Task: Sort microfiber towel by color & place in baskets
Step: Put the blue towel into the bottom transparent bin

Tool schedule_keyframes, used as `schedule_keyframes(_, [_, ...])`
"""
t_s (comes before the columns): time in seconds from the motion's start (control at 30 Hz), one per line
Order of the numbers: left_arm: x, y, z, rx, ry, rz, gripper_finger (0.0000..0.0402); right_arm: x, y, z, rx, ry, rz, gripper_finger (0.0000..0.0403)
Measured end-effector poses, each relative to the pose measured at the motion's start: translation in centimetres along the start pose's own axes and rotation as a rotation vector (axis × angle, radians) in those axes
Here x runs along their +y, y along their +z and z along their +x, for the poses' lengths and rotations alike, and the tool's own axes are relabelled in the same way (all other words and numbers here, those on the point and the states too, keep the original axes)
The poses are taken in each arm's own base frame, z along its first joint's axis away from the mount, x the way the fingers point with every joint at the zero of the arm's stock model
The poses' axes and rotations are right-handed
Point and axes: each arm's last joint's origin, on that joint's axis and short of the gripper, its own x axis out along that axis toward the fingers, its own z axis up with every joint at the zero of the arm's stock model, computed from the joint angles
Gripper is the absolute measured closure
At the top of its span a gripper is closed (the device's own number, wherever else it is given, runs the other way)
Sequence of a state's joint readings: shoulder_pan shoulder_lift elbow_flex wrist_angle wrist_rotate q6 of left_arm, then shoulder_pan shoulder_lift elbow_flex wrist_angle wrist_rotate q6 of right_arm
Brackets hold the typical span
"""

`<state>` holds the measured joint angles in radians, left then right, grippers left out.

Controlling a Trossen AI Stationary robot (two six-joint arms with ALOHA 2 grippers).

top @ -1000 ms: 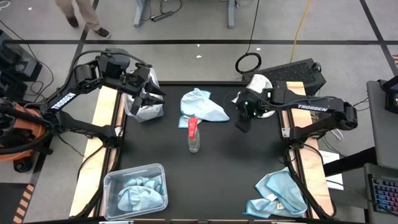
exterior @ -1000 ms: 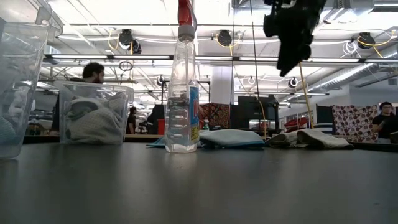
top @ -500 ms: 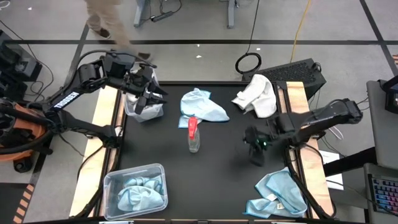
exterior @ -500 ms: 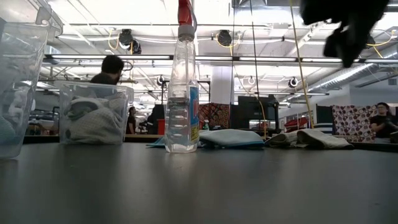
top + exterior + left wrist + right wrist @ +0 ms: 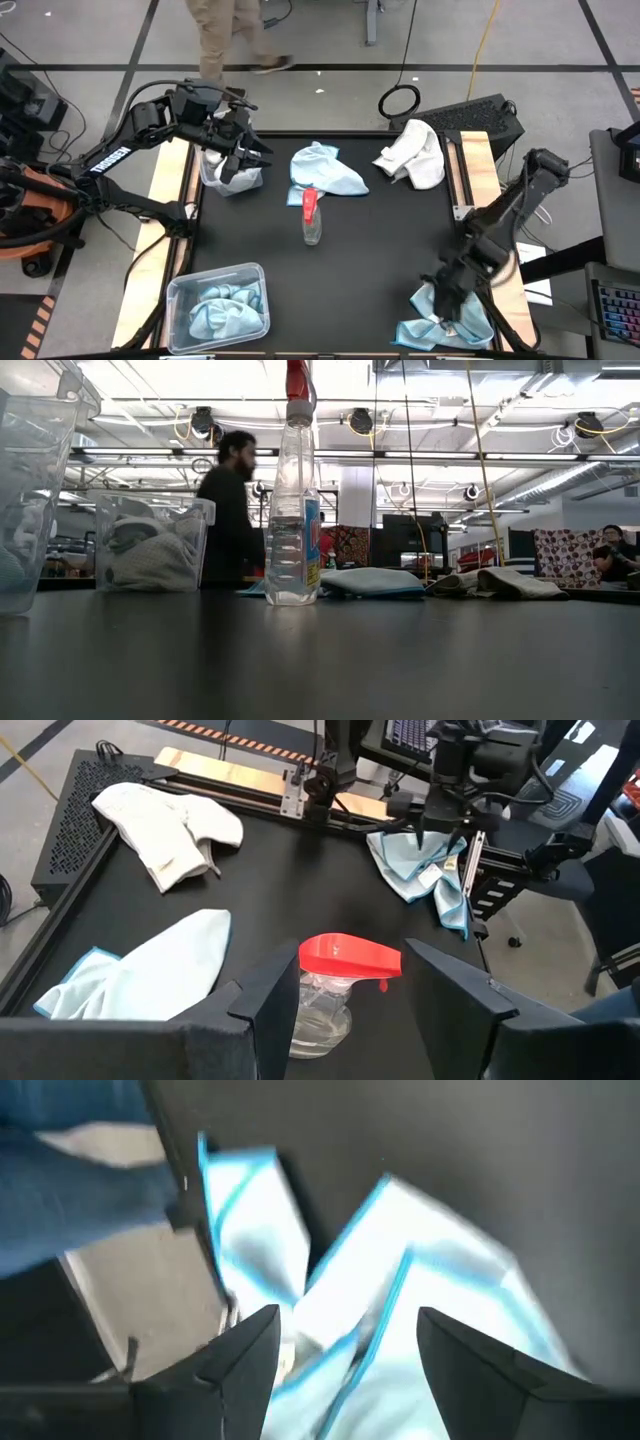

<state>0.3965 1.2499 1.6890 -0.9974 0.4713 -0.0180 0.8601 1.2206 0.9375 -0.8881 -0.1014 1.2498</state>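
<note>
Over the crumpled light blue towel (image 5: 455,310) we are hovering our right fingers (image 5: 345,1342) spread and empty; left fingers (image 5: 345,1005) parted above the white-towel basket (image 5: 232,170); black counter (image 5: 370,240), a person (image 5: 228,510) walking behind.

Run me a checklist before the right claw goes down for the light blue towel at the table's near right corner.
1. Right claw above the light blue towel: ok.
2. Right claw open, fingers spread with the towel showing between them: ok.
3. Nothing held in the right claw: ok.
4. Bin with blue towels at the near left corner has room: ok.
5. Spray bottle stands mid-table, off the straight path toward that bin: ok.
6. Left claw over the far-left bin, away from that path: ok.
</note>
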Motion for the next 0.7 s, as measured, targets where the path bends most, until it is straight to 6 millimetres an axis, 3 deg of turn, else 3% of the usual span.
schedule_keyframes(0.33, [0.0, 0.0, 0.0, 0.000, 0.000, 0.000, 0.0219, 3.1, -5.5, 5.2, 0.038, -0.057, 0.005, 0.0177])
schedule_keyframes(0.53, [0.0, 0.0, 0.0, 0.000, 0.001, -0.003, 0.0219, 2.7, -7.6, 8.8, 0.057, -0.228, 0.074, 0.0172])
schedule_keyframes(0.7, [0.0, 0.0, 0.0, 0.000, 0.003, -0.004, 0.0219, 2.2, -8.0, 11.1, 0.036, -0.339, 0.110, 0.0146])
